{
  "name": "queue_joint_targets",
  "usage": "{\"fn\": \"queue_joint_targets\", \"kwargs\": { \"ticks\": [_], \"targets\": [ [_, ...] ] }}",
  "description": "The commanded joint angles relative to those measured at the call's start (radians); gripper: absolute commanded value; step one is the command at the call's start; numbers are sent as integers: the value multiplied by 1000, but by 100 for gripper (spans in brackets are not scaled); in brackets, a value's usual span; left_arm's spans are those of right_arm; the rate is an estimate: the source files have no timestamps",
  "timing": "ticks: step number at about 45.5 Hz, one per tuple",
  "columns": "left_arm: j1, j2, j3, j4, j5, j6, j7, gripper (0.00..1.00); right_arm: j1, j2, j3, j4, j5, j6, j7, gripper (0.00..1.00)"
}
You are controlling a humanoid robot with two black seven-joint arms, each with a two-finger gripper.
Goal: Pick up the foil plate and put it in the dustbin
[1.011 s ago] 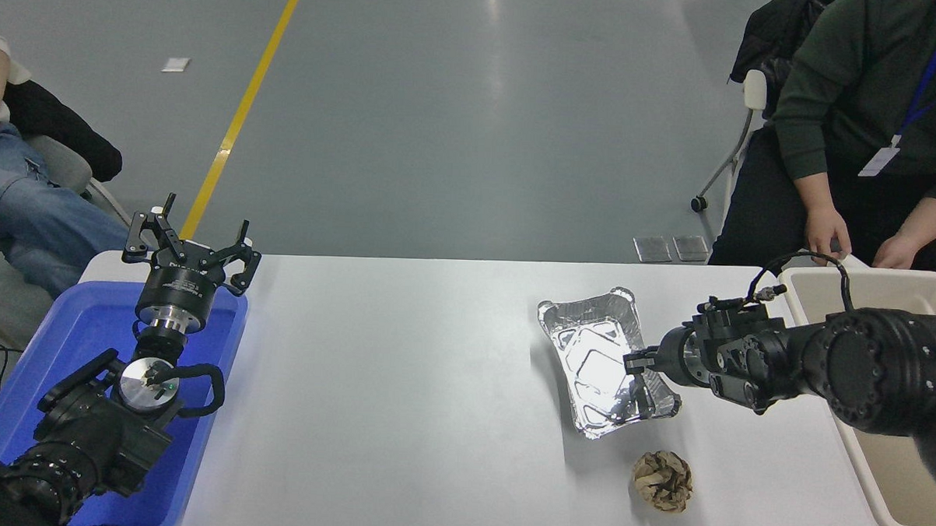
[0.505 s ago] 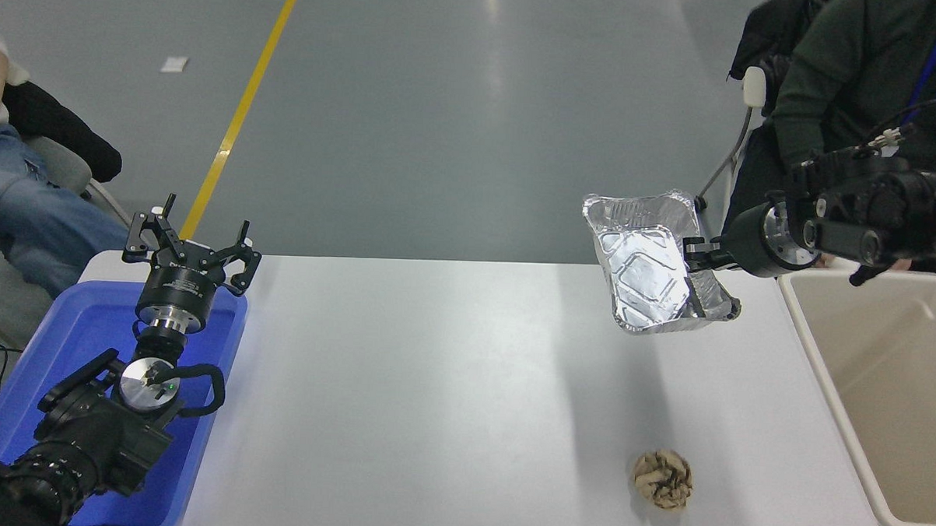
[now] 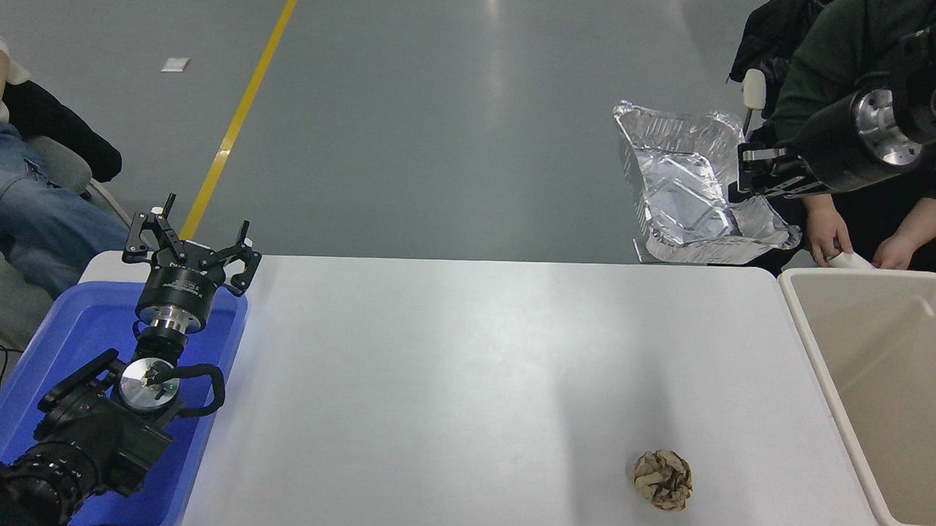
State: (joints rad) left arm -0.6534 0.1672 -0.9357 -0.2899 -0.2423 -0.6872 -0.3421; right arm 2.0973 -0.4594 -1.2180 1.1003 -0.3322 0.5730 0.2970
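Nearest, at the lower left of the frame, the left tool (image 3: 190, 247) sits parked over the blue tray (image 3: 19, 403), its fingers spread wide and holding nothing. Low and right of centre on the white desk (image 3: 448, 387) lies a crumpled brown paper ball (image 3: 664, 479), no part of this job. Along the right edge stands the dustbin (image 3: 812, 322), its beige mouth open and seemingly bare inside. Farther back, at the upper right, the right tool (image 3: 743, 179) is pinching the right rim of the foil plate (image 3: 684, 193), which hangs tilted in the air above the desk's far edge, left of the dustbin and apart from it. Behind it a person's hands (image 3: 827, 233) rest near the bin's far rim. The step in hand looks like the carry: the plate is lifted but not yet over the bin. Next the arm should swing it rightward above the opening, clear of those hands, then let go
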Motion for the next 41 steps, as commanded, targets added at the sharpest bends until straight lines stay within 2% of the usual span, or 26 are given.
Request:
{"fn": "queue_joint_targets", "kwargs": {
  "ticks": [1,11,28,34,37,41],
  "targets": [
    [0,0,0,0,0,0,0,99,15,-30,-8,-3,4,7,-1,0],
    [0,0,0,0,0,0,0,99,-71,-125,3,-160,33,5,-9,0],
    [0,0,0,0,0,0,0,99,-563,-194,17,-764,292,-32,-33,0],
    [0,0,0,0,0,0,0,99,-784,-202,84,-947,418,-108,-102,0],
    [0,0,0,0,0,0,0,99,-845,-203,138,-956,432,-177,-140,0],
    [0,0,0,0,0,0,0,99,-901,-226,224,-956,432,-260,-170,0]
  ]
}}
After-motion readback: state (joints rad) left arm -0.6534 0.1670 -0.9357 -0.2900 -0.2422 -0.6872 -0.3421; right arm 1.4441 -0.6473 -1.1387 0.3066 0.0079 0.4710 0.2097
